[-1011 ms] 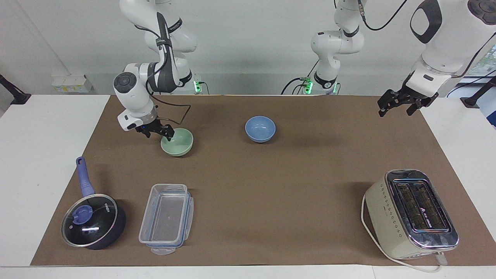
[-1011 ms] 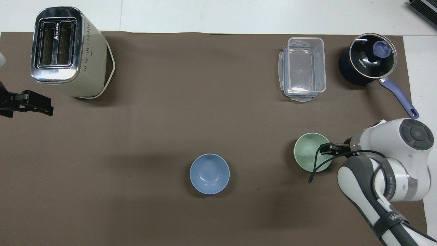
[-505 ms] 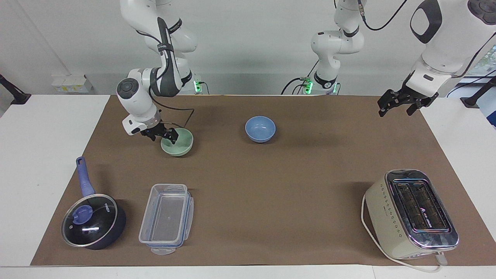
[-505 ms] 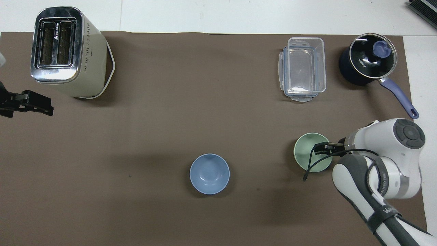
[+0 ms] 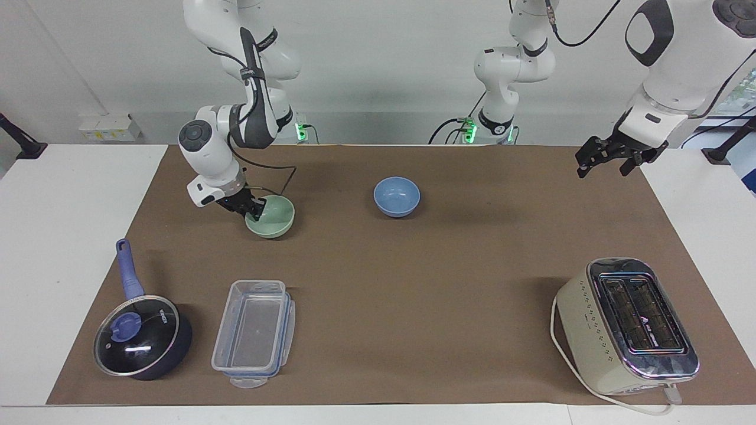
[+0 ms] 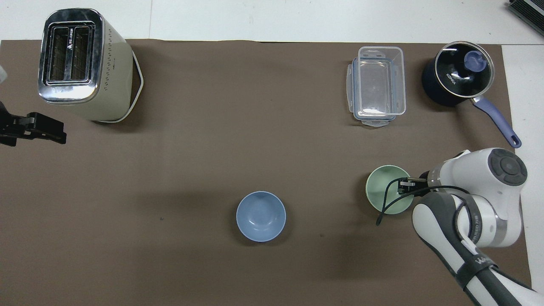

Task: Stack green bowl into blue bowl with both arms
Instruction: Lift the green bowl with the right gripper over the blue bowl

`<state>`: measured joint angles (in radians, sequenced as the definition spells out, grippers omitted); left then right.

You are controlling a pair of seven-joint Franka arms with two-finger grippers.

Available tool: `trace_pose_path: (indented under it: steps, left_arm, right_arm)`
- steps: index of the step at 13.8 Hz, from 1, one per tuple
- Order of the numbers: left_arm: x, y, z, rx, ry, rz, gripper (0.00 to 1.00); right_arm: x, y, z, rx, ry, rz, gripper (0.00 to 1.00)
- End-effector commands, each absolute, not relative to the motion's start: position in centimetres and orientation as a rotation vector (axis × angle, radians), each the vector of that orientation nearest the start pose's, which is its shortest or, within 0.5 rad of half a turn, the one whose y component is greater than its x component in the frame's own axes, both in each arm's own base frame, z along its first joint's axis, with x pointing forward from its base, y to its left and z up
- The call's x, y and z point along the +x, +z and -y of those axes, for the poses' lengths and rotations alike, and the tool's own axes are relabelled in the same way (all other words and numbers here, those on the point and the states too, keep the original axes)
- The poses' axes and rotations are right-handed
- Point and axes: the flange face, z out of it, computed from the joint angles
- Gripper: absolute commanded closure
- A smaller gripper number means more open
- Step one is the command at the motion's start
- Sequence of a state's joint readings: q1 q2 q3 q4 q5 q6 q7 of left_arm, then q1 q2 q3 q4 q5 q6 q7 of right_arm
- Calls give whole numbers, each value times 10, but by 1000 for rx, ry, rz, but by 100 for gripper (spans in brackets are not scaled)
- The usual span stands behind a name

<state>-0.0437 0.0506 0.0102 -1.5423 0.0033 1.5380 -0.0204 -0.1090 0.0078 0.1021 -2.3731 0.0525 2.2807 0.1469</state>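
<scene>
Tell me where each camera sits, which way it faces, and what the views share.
Facing view: high across the table, looking at the robots; both arms show, left gripper waiting raised over the mat's edge.
Overhead view: above the robots' end, looking steeply down; right gripper at the green bowl.
Shared: blue bowl, toaster, saucepan.

Two bowls: green bowl (image 5: 270,216), blue bowl (image 5: 397,196); one toaster (image 5: 626,326); one saucepan (image 5: 142,334); one plastic container (image 5: 254,332).
</scene>
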Motion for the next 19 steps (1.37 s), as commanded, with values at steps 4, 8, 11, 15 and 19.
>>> trace_pose_path:
  steps: [4, 8, 11, 15, 19]
  left_arm:
    - [567, 612, 18, -3116, 95, -21, 0]
    - [567, 612, 18, -3116, 95, -21, 0]
    - [567, 612, 18, -3116, 95, -21, 0]
    - [567, 612, 18, -3116, 95, -21, 0]
    - [567, 612, 18, -3116, 95, -21, 0]
  right_arm:
    - [487, 333, -21, -3085, 157, -250, 100]
    - [493, 383, -80, -3093, 175, -304, 100]
    - [492, 411, -147, -3098, 145, -333, 100]
    - [476, 425, -225, -3085, 76, -286, 100]
    - [465, 431, -256, -3019, 75, -209, 100]
